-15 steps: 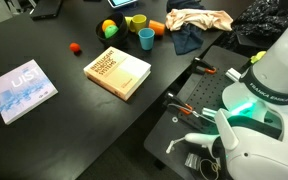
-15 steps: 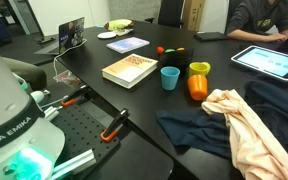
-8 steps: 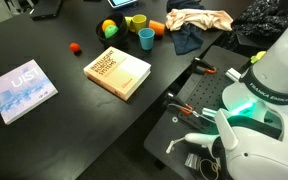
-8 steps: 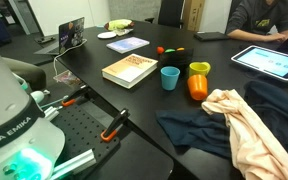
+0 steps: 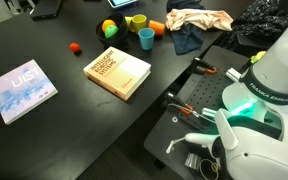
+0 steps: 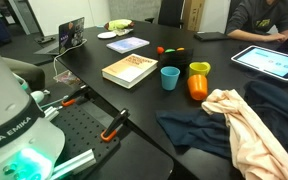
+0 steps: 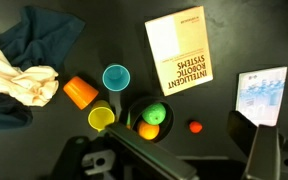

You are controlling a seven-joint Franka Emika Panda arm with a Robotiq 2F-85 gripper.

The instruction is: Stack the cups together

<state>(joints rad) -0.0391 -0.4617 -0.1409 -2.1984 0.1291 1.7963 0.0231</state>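
Note:
Three cups stand close together on the black table (image 5: 54, 40). The teal-blue cup (image 5: 146, 38) (image 6: 170, 77) (image 7: 116, 77) is upright. The yellow-green cup (image 5: 136, 21) (image 6: 199, 69) (image 7: 102, 119) is upright beside it. The orange cup (image 5: 157, 27) (image 6: 197, 87) (image 7: 80, 92) lies on its side next to the cloths. In the wrist view my gripper (image 7: 209, 160) hangs high above the table, open, with nothing between its fingers (image 7: 267, 150). It is far from the cups.
A tan book (image 5: 117, 72) (image 7: 178, 47) lies near the cups, a blue-white book (image 5: 22, 88) (image 7: 261, 95) further off. A black bowl holding a green ball (image 5: 109, 28) (image 7: 152, 118) and an orange ball and a small red ball (image 5: 75, 47) (image 7: 195, 127) sit nearby. Peach and dark cloths (image 6: 246, 125) (image 7: 24, 70) lie beyond the cups.

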